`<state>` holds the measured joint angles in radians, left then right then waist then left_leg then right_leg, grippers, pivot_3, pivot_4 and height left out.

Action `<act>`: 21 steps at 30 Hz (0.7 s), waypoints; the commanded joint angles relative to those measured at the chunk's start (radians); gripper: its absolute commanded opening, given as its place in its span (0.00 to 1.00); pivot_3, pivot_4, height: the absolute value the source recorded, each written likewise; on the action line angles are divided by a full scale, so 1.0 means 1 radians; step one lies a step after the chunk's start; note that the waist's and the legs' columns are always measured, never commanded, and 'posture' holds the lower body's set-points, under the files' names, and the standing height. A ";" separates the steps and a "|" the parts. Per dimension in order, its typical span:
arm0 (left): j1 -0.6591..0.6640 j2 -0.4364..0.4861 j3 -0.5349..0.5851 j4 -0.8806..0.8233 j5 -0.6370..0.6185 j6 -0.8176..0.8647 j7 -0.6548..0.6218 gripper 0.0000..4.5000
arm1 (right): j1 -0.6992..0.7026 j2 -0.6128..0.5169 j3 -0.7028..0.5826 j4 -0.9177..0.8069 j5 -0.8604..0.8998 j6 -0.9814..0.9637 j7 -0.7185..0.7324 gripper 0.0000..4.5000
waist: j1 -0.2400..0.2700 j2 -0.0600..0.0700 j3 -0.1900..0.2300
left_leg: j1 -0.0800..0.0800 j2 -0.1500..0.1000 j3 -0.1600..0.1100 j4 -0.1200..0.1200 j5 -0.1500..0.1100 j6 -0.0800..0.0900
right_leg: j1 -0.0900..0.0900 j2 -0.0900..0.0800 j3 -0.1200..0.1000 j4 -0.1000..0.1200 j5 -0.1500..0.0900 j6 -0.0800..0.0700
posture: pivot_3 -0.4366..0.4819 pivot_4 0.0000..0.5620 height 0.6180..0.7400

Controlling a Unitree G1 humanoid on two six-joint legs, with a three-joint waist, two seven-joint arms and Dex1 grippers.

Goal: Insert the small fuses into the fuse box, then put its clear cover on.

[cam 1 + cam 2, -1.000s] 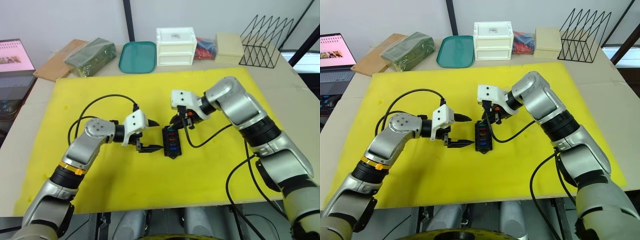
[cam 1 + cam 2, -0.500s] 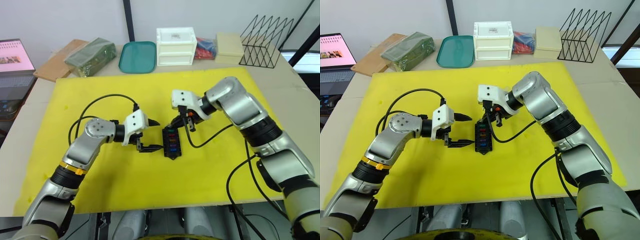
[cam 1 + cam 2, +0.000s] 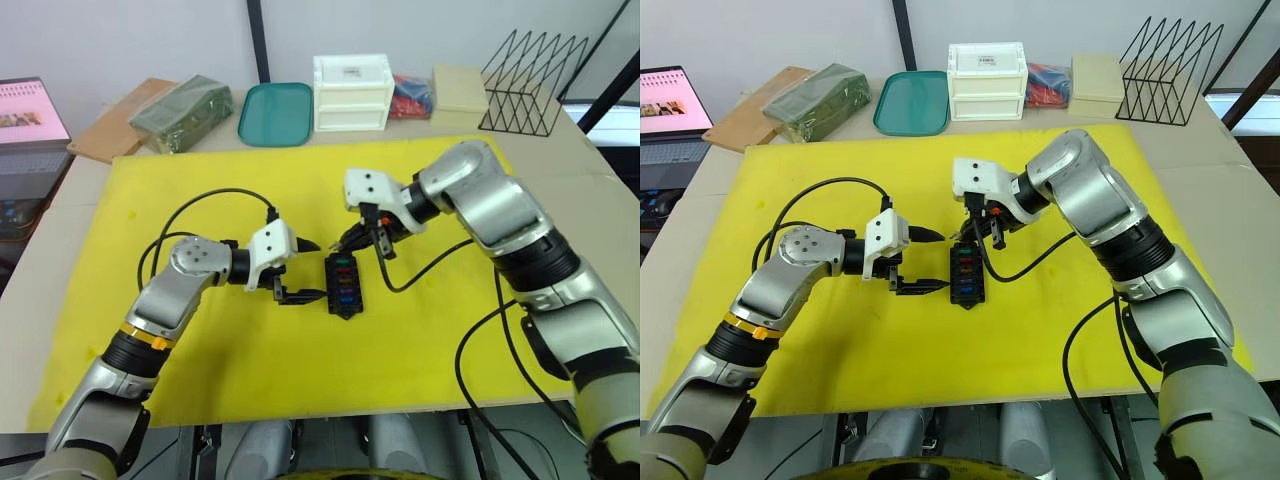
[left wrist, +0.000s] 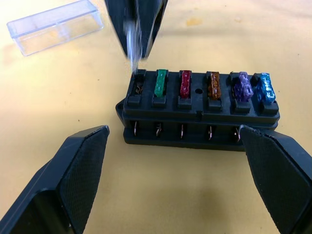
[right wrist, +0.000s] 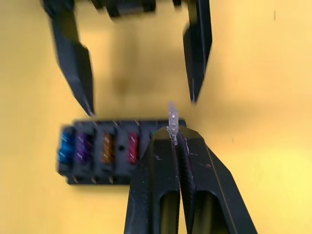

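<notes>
The black fuse box (image 3: 342,283) lies mid-mat. Five small fuses stand in its slots: green (image 4: 160,83), red (image 4: 185,84), amber (image 4: 213,85), purple (image 4: 242,87) and blue (image 4: 265,87). The end slot (image 4: 139,87) beside the green one is empty. My right gripper (image 3: 346,243) hangs just above that end, shut on a clear fuse (image 5: 172,121). My left gripper (image 3: 315,270) stands open on the box's left side, a fingertip (image 4: 92,141) towards each end, touching nothing. The clear cover (image 4: 56,25) lies on the mat beyond the box.
The yellow mat (image 3: 200,180) covers the table. Along the back stand a green tray (image 3: 275,113), a white drawer box (image 3: 352,92), a wire rack (image 3: 530,68), a green package (image 3: 180,112) and a laptop (image 3: 30,120). Black cables loop beside both arms.
My right arm has lifted a little, taking the gripper's tip slightly up and away from the box's far end. The left arm and the box have stayed put.
</notes>
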<state>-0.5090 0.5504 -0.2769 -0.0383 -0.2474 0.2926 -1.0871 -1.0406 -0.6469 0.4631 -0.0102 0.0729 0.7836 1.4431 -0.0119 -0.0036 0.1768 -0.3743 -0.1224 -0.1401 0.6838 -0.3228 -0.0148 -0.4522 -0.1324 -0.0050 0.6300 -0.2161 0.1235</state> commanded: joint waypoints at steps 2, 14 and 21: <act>-0.024 0.000 0.037 -0.003 -0.007 -0.018 0.000 1.00 | -0.031 -0.054 0.026 -0.092 0.013 0.048 0.035 0.01 | 0.001 0.000 0.000 | 0.000 0.000 0.000 0.000 0.000 0.000 | 0.000 0.000 0.000 0.000 0.000 0.000 | 0.48 0.27 1.00; -0.031 -0.004 0.043 0.000 -0.005 -0.025 -0.008 1.00 | -0.137 -0.004 0.157 0.039 -0.073 0.070 -0.006 0.01 | -0.001 0.000 0.000 | 0.000 0.000 0.000 0.000 0.000 0.000 | -0.001 0.000 0.000 0.000 0.000 0.000 | 0.48 0.27 1.00; -0.026 0.001 0.043 -0.005 -0.003 -0.022 -0.006 1.00 | -0.180 0.006 0.192 0.066 -0.106 0.084 0.000 0.01 | -0.001 0.000 0.000 | -0.001 0.000 0.000 0.000 0.000 0.000 | -0.001 0.000 0.000 0.000 0.000 0.000 | 0.48 0.27 1.00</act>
<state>-0.5283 0.5464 -0.2556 -0.0186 -0.2483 0.2867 -1.0909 -1.1735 -0.6464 0.6633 0.0702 -0.0252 0.8650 1.4385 -0.0131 -0.0036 0.1768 -0.3750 -0.1226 -0.1399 0.6839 -0.3228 -0.0148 -0.4535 -0.1325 -0.0050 0.6304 -0.2161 0.1235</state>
